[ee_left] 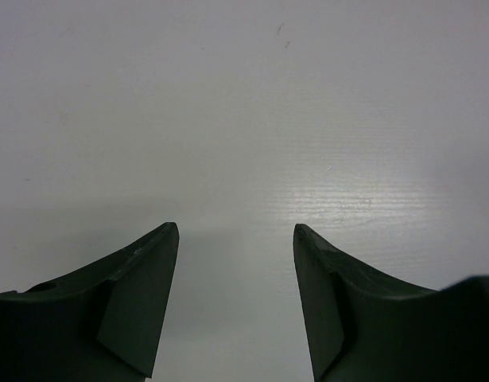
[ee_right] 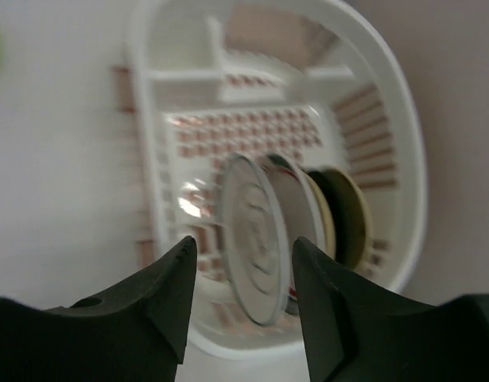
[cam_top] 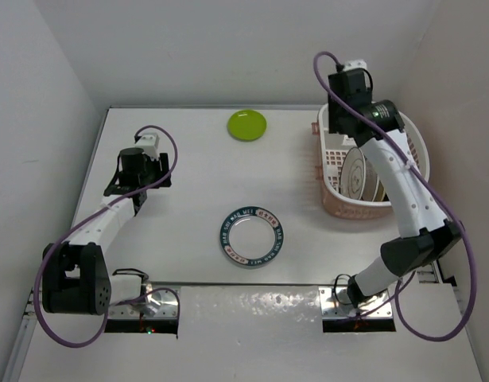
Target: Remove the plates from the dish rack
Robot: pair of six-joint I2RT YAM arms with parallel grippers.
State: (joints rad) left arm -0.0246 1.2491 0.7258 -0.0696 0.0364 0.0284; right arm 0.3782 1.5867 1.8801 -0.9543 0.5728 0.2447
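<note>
right fingers (ee_right: 168, 294) spread, empty, above upright white plate (ee_right: 256, 239) in dish rack (ee_right: 409, 167) for edge grip; left fingers (ee_left: 141, 286) open, idle.

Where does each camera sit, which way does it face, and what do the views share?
Top external: above and behind the bases, looking down on the table, the left arm, the right arm, the lime-green plate, the rimmed plate and the dish rack.
Left wrist: on the left arm, facing the table past the open left end effector.
Right wrist: on the right arm, looking down into the dish rack at upright plates, past the open right end effector.
Shared: top external and right wrist both show the dish rack.
</note>
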